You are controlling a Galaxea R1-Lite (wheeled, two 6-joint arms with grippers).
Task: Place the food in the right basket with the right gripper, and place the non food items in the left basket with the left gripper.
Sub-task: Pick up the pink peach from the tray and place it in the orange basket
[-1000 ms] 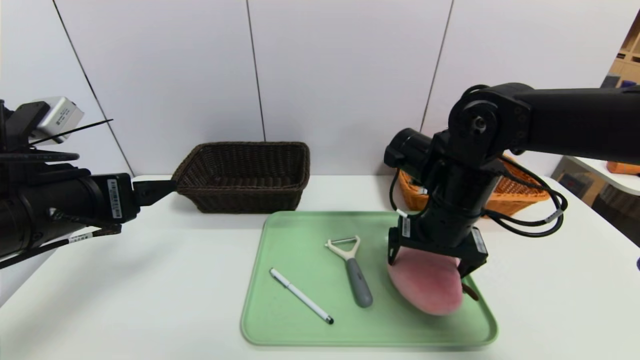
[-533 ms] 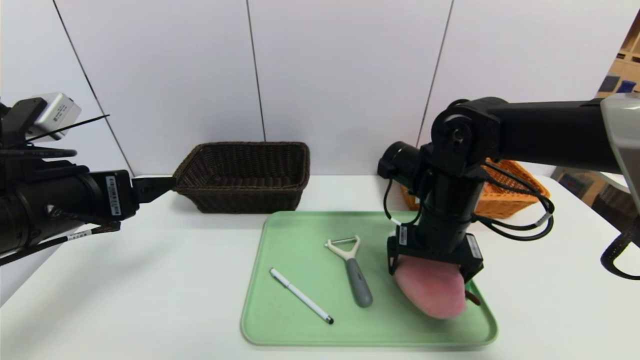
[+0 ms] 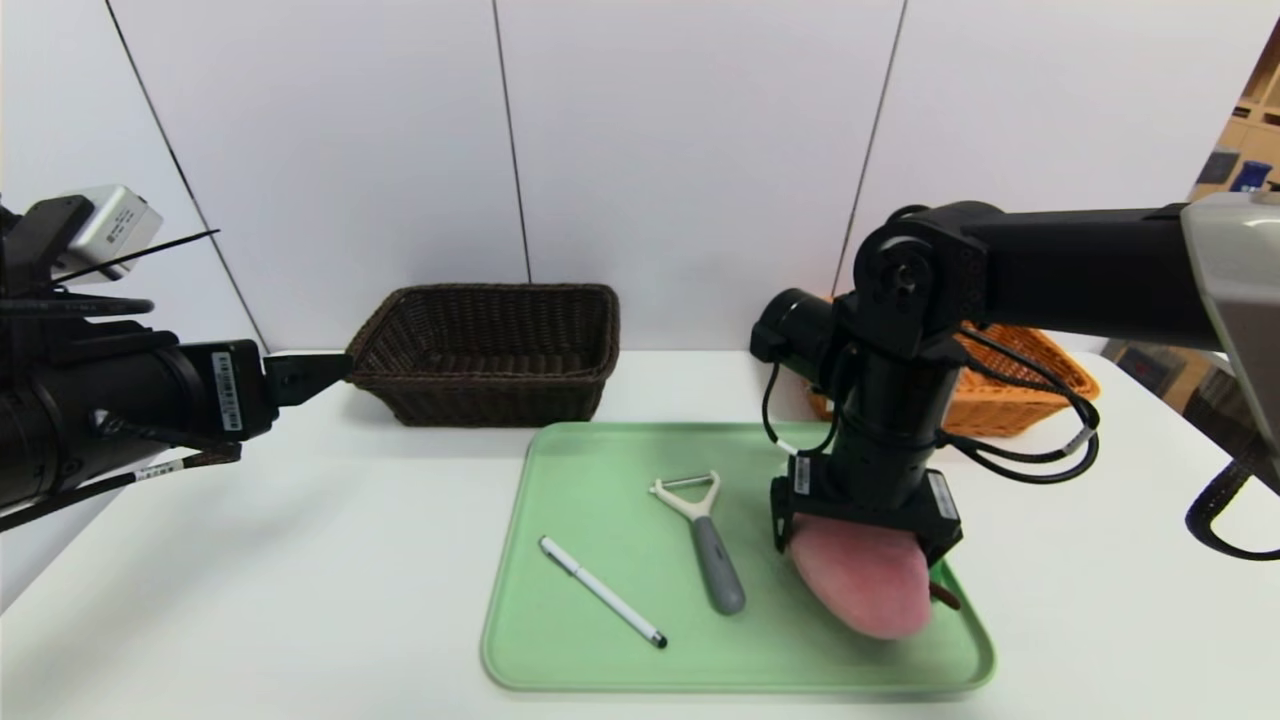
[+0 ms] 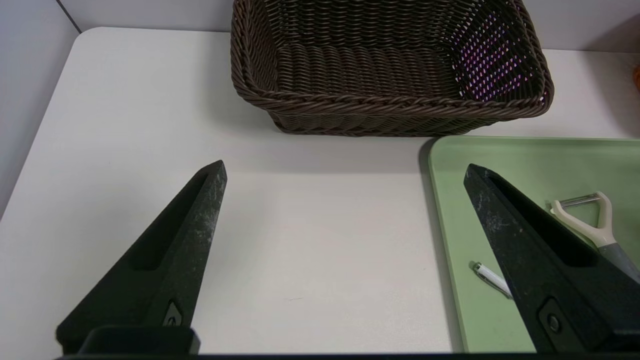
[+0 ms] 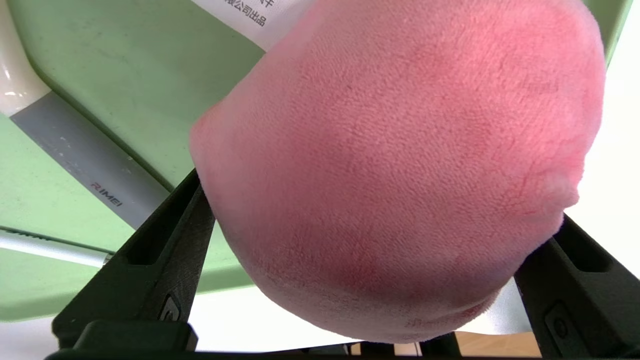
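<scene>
The right gripper (image 5: pixel 370 210) is down over the green tray (image 3: pixel 620 672), its fingers spread wide around the pink plush peach (image 3: pixel 865 580). In the right wrist view both fingers meet the plush at their tips, one on either side, and the peach fills most of the space between them; whether they are pressing hard enough to grip it cannot be told. The peach is at the right part of the tray, with its brown stem (image 3: pixel 944 596) showing beside the gripper and a white tag (image 5: pixel 260 17) sticking out past the plush. The left gripper (image 4: pixel 345 167) is open wide with nothing between its fingers, and hangs over the white table (image 3: pixel 300 600) in front of the dark brown basket (image 3: pixel 490 383), to the left of the tray. On the tray, the peeler (image 3: pixel 716 560) lies between the peach and the white pen (image 3: pixel 603 592), its white head toward the back and its grey handle toward the front. The pen lies slantwise at the left part of the tray, black tip toward the peeler's side. Behind the right arm, and partly hidden by it, stands the orange-tan basket (image 3: pixel 1010 412).
</scene>
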